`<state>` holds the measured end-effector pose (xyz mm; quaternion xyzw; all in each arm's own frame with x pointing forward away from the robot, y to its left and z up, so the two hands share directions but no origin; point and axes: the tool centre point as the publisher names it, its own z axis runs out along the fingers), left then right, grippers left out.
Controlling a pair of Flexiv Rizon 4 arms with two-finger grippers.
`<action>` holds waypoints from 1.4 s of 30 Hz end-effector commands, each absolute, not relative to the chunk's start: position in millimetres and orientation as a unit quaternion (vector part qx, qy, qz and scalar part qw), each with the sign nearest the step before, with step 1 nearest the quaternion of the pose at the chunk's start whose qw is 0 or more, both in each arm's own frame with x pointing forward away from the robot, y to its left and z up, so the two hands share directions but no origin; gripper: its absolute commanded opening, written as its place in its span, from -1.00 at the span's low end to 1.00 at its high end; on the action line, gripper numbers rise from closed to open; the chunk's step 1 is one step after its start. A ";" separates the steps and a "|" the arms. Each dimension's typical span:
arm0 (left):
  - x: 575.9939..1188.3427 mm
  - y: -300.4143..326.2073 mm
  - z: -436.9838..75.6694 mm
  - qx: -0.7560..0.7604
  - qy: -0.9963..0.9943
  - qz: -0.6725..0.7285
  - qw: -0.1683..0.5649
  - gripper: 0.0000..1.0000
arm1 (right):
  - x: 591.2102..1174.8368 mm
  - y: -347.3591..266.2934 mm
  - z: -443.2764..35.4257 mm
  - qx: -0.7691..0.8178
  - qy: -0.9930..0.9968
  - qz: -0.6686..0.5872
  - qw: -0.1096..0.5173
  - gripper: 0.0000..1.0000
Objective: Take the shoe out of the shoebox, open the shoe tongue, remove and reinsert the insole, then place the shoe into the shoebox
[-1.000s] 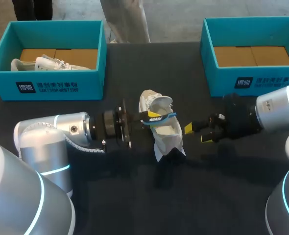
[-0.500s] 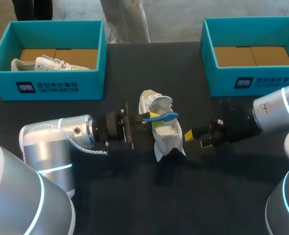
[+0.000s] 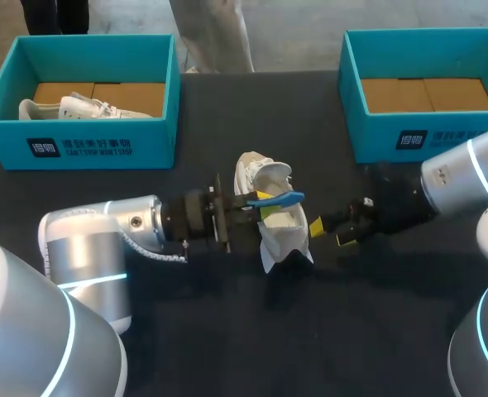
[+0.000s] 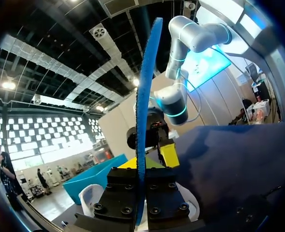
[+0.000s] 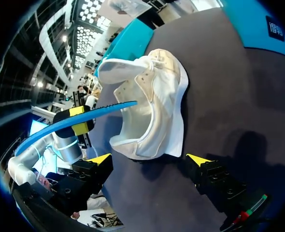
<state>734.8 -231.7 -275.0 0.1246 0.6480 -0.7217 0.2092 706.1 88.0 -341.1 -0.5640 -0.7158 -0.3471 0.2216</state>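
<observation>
Left gripper [image 3: 260,201], clamped on the insole [image 3: 284,198], is edging right over the shoe [image 3: 281,233]; your right gripper [image 3: 330,232], fingers apart, is nearing it, so you're starting reinsertion.

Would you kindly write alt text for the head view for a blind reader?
A white shoe sits mid-table, the left gripper shut on a blue insole above its opening, the right gripper open beside it. At the far edge of the dark table, the left shoebox holds a second white shoe; the right shoebox shows a cardboard floor.
</observation>
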 end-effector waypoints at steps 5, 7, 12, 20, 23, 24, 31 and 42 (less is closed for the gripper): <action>737.4 -243.0 -280.4 0.115 0.651 -0.718 0.215 -1.00 | 707.3 88.4 -344.6 -0.562 -0.717 -0.349 0.220 1.00; 737.5 -243.8 -282.2 0.116 0.654 -0.716 0.213 -1.00 | 707.3 88.1 -345.8 -0.560 -0.718 -0.350 0.219 1.00; 738.0 -242.8 -285.5 0.113 0.658 -0.714 0.211 -1.00 | 708.8 89.8 -343.3 -0.552 -0.726 -0.349 0.214 1.00; 735.9 -242.8 -291.5 0.115 0.665 -0.708 0.208 -1.00 | 714.3 83.8 -333.6 -0.561 -0.721 -0.367 0.176 1.00; 736.4 -242.5 -292.7 0.115 0.666 -0.707 0.208 -1.00 | 717.0 84.3 -333.5 -0.562 -0.719 -0.370 0.173 1.00; 736.5 -242.4 -293.0 0.115 0.666 -0.707 0.209 -1.00 | 717.8 84.8 -333.8 -0.562 -0.719 -0.371 0.172 1.00; 736.6 -242.5 -297.9 0.113 0.670 -0.704 0.206 -1.00 | 723.3 85.1 -337.1 -0.559 -0.720 -0.374 0.172 1.00; 736.1 -241.6 -306.3 0.116 0.677 -0.696 0.207 -1.00 | 725.2 85.9 -334.0 -0.557 -0.718 -0.384 0.164 1.00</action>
